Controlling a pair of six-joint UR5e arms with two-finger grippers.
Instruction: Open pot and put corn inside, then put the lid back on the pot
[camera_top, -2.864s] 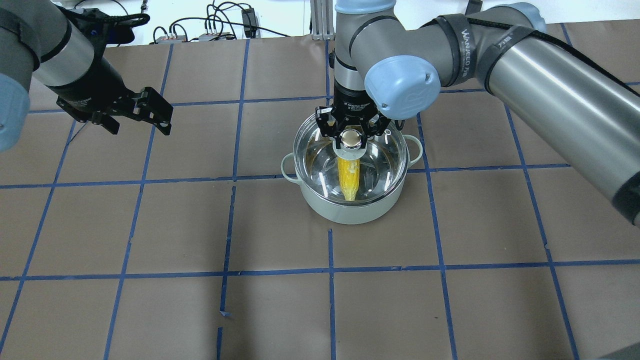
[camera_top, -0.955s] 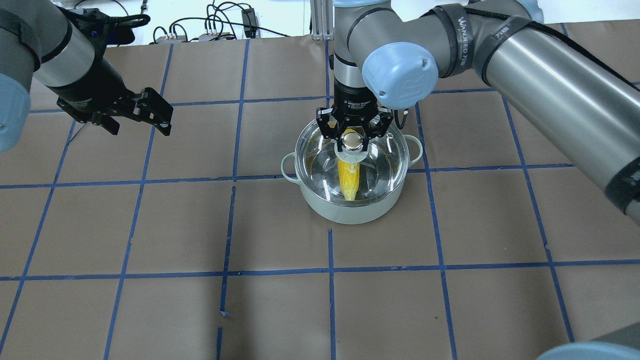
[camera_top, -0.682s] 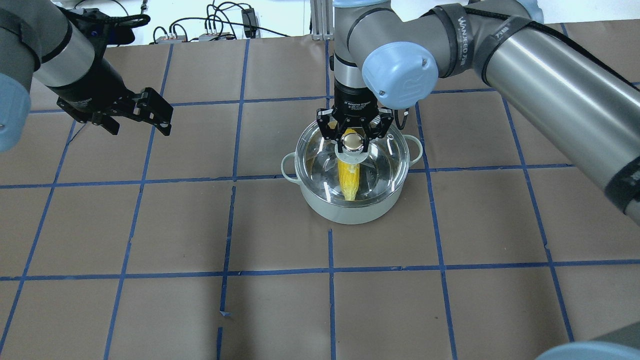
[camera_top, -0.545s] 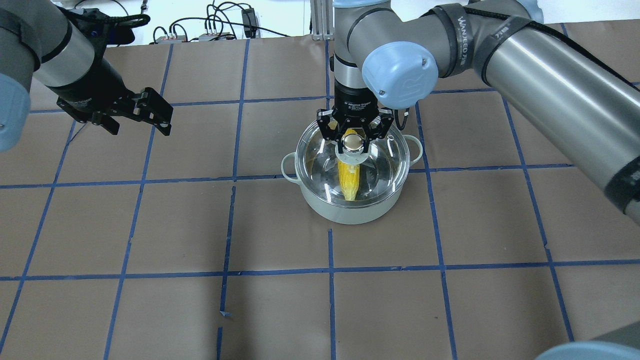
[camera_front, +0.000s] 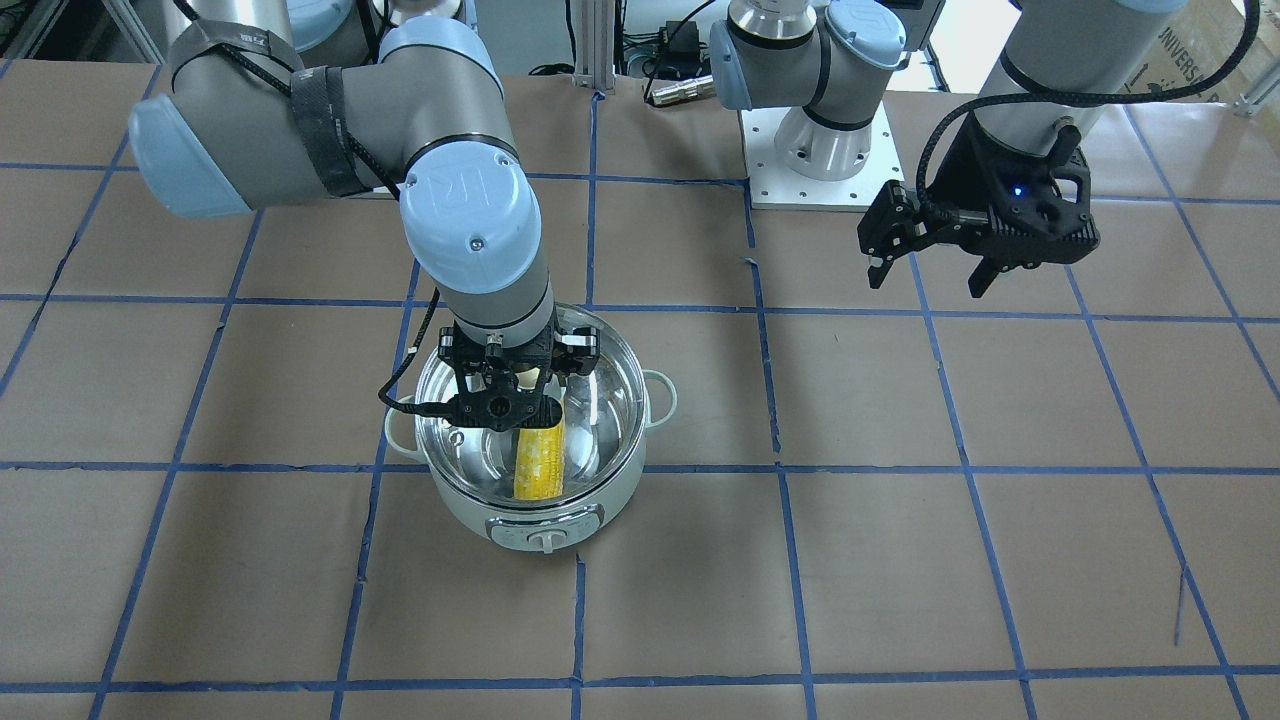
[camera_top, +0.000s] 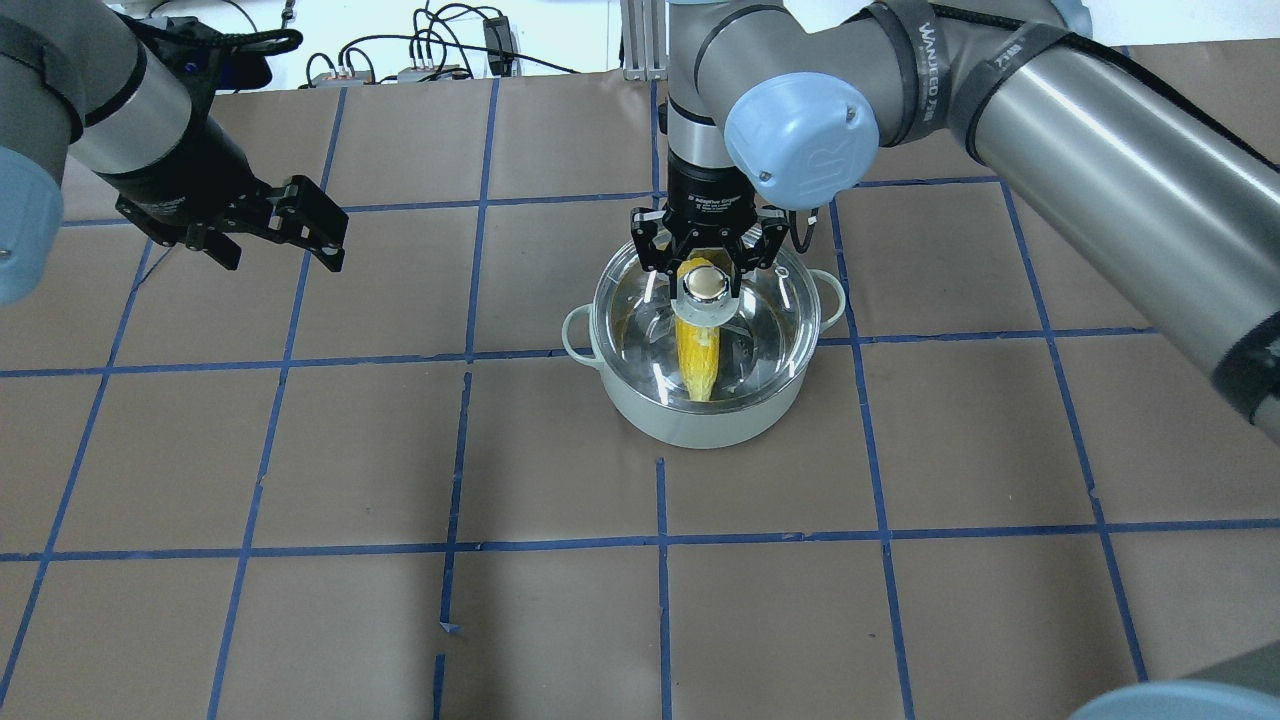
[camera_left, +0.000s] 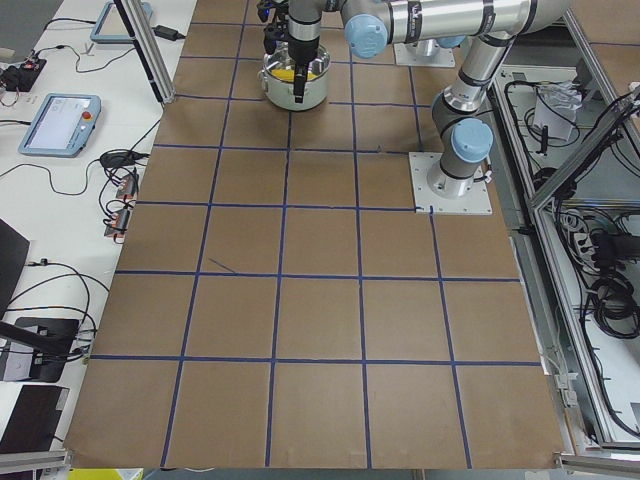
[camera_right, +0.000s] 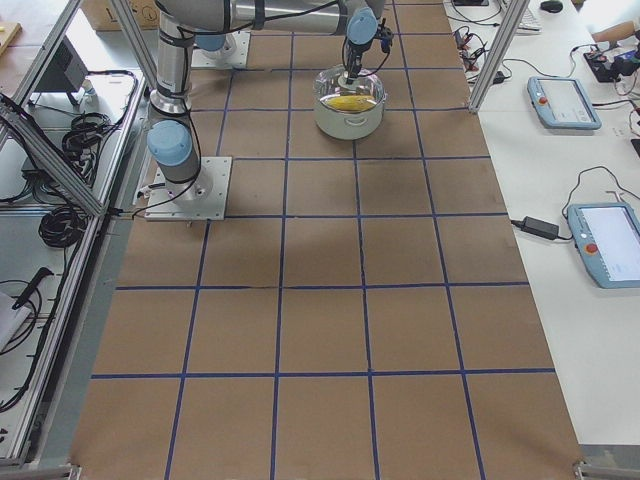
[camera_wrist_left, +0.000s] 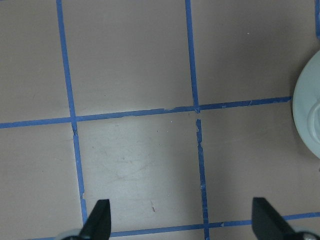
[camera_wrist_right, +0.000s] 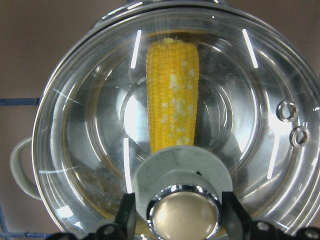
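The pale grey-green pot (camera_top: 700, 425) stands mid-table, its dial (camera_front: 545, 541) facing away from the robot. The clear glass lid (camera_top: 775, 310) sits on the pot's rim. The yellow corn (camera_top: 697, 360) lies inside the pot under the glass and also shows in the right wrist view (camera_wrist_right: 172, 100). My right gripper (camera_top: 706, 268) is open just above the lid's knob (camera_wrist_right: 184, 216), with one finger on each side and a small gap to each. My left gripper (camera_top: 300, 225) is open and empty, well to the left over bare table.
Brown paper with blue tape lines (camera_top: 470, 355) covers the table. Cables and boxes (camera_top: 430, 60) lie past the far edge. The left wrist view shows bare paper and a pale round edge (camera_wrist_left: 307, 115) at its right side. The robot's base plate (camera_front: 820, 160) is near the back.
My right gripper has risen a little from the knob, and the lid stays on the pot. The left arm has not moved.
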